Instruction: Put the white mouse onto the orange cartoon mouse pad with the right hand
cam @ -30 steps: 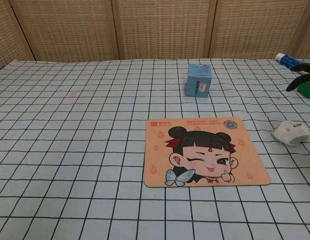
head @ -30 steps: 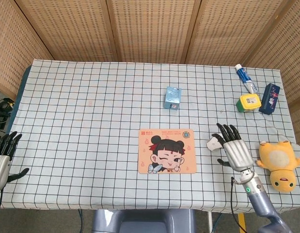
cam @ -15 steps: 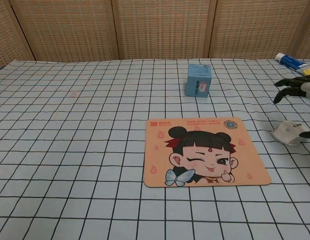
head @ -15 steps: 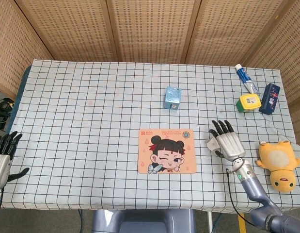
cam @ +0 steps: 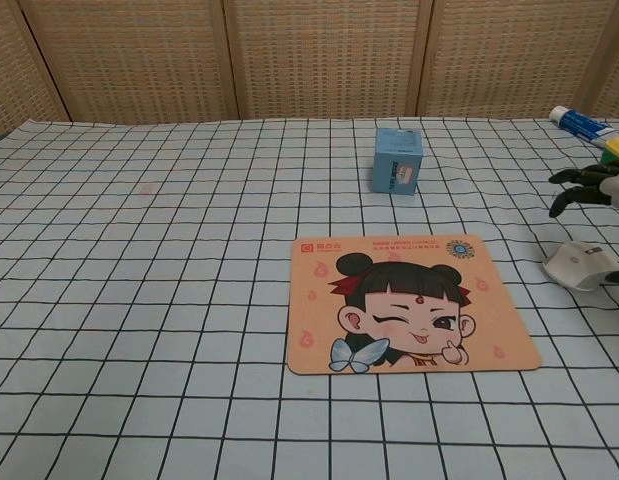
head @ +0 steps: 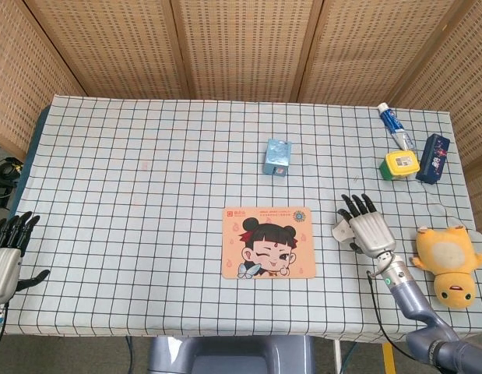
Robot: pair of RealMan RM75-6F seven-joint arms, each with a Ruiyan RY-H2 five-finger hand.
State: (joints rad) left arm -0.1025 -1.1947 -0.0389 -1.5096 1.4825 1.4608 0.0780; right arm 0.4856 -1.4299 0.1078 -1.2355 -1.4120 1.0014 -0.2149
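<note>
The white mouse [head: 341,231] [cam: 581,265] lies on the checked cloth just right of the orange cartoon mouse pad [head: 267,242] [cam: 409,300], apart from it. My right hand [head: 368,227] hovers over the mouse's right side with its fingers [cam: 581,181] spread, covering part of the mouse in the head view. In the chest view the fingers hang above the mouse without touching it, and the thumb tip shows beside it at the frame edge. My left hand [head: 5,251] is raised at the table's near left edge, fingers apart and holding nothing.
A light blue box [head: 277,157] [cam: 397,160] stands behind the pad. At the far right are a toothpaste tube [head: 395,125], a yellow-green container [head: 401,164] and a dark blue box [head: 434,158]. A yellow plush toy [head: 447,265] lies right of my right hand.
My right hand has moved left and away from me, from beside the mouse to over it, and now sits a little lower. Mouse, pad and left hand stay put.
</note>
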